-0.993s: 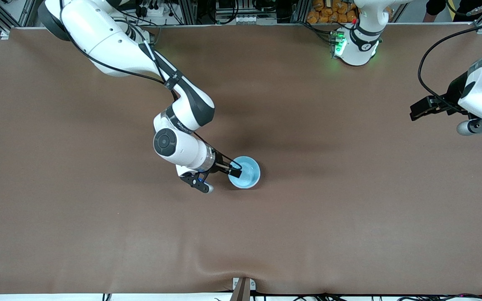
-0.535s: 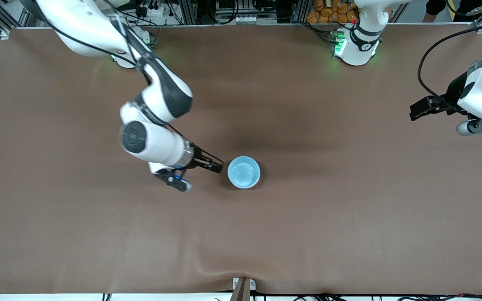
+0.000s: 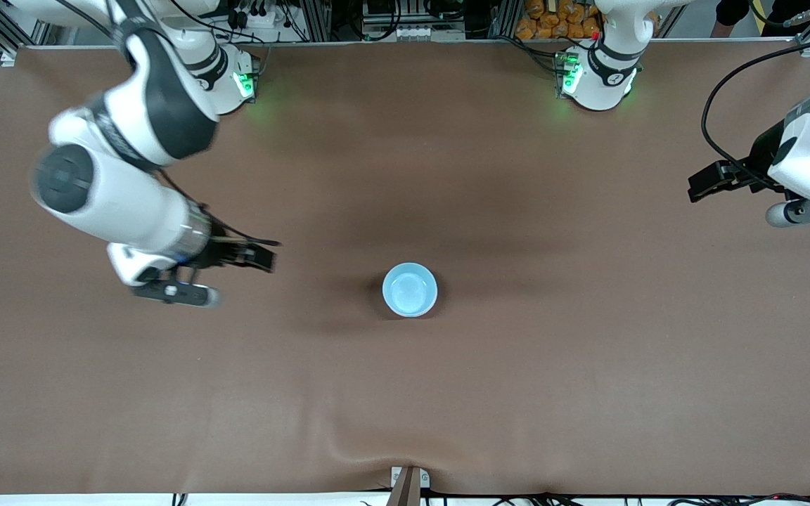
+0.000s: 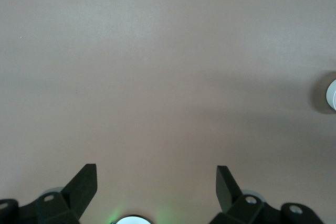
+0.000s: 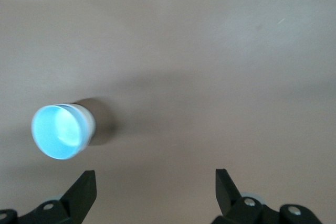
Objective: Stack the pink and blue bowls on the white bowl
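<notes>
The blue bowl (image 3: 410,289) stands upright on the brown table (image 3: 517,393), about midway between the two arms' ends. From the high camera it shows as a single blue rim, so whether the pink and white bowls sit nested beneath it cannot be told from there. In the right wrist view the blue bowl (image 5: 62,130) seems to rise as a short pale column, which suggests a stack, though that is a judgement only. No other bowl lies loose on the table.

The right claw (image 3: 259,254) hangs over bare table toward the right arm's end, well apart from the bowl, with its jaws wide and nothing between them. The left claw (image 3: 706,183) waits over the left arm's end of the table, also wide and empty. In its wrist view only a sliver of a pale rim (image 4: 332,93) shows at the edge.

With both claws clear and empty, the stacking looks finished or nearly so.
</notes>
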